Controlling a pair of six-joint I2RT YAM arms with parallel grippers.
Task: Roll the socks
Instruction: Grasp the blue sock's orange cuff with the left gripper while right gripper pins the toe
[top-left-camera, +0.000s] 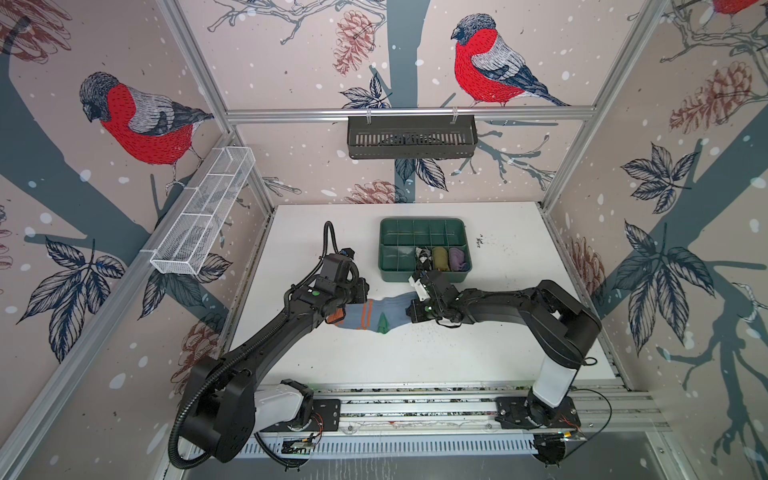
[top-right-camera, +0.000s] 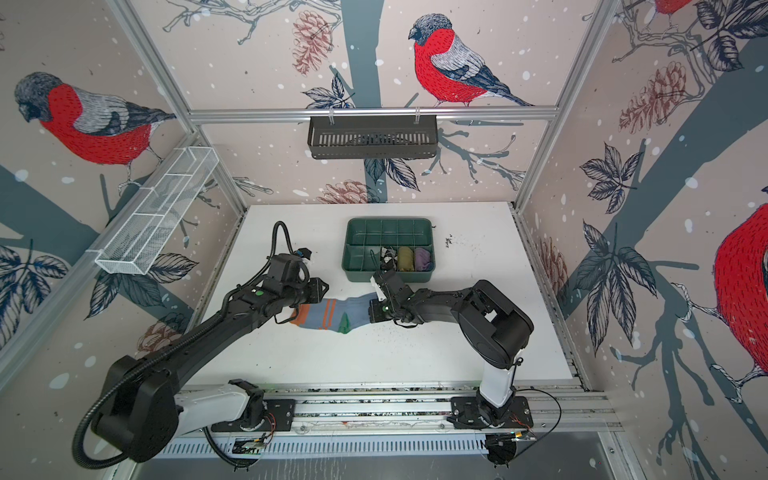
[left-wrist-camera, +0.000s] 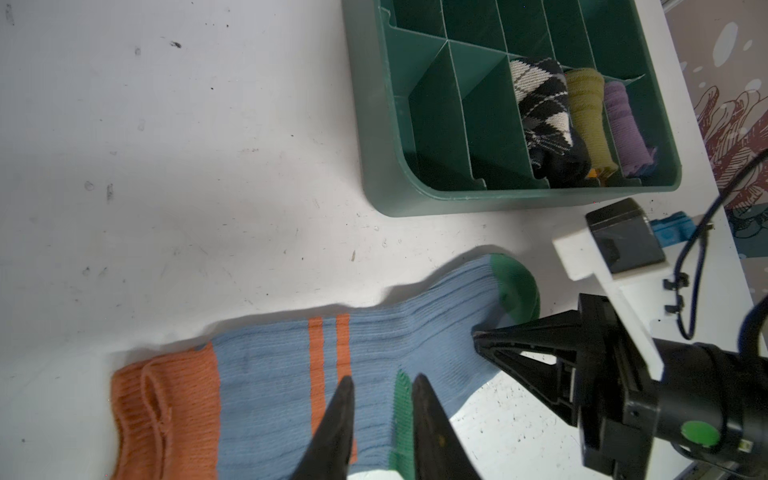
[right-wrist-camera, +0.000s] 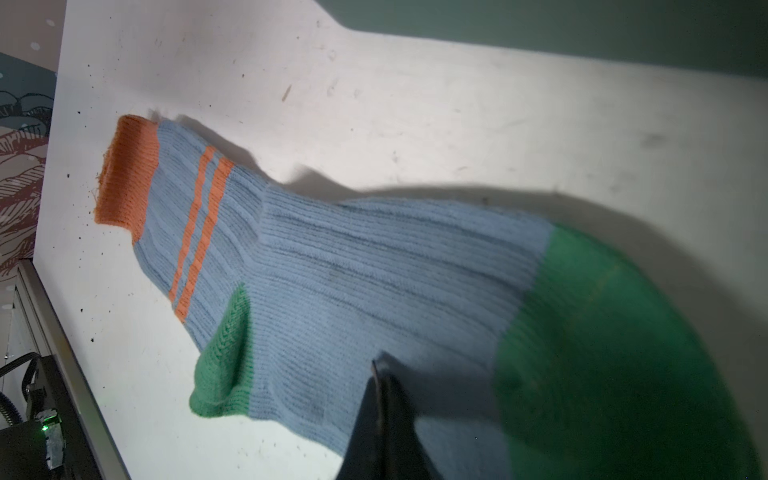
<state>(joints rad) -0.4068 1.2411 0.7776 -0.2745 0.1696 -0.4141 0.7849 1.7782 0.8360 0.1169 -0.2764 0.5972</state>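
Light blue ribbed sock with orange cuff, two orange stripes, green heel and toe lies flat on the white tabletop, mid-table, just near of the dark green plastic divider tray. Cuff points left, toe right, heel toward the near edge. The toe end curls up a bit.

Left gripper is over the leg and heel part, black fingers a little apart, green heel showing in the gap. The tips are held well above the cloth.

Right gripper comes in from the right with its fingers pressed together, tip against the foot part close to the toe. Can't tell whether fabric is caught between them.

Black-grey-white argyle sock sits rolled in the tray's near row, third compartment from the right end. Olive-yellow rolled sock is in the next compartment to its right, purple rolled sock in the rightmost one. The tray's far row looks bare.
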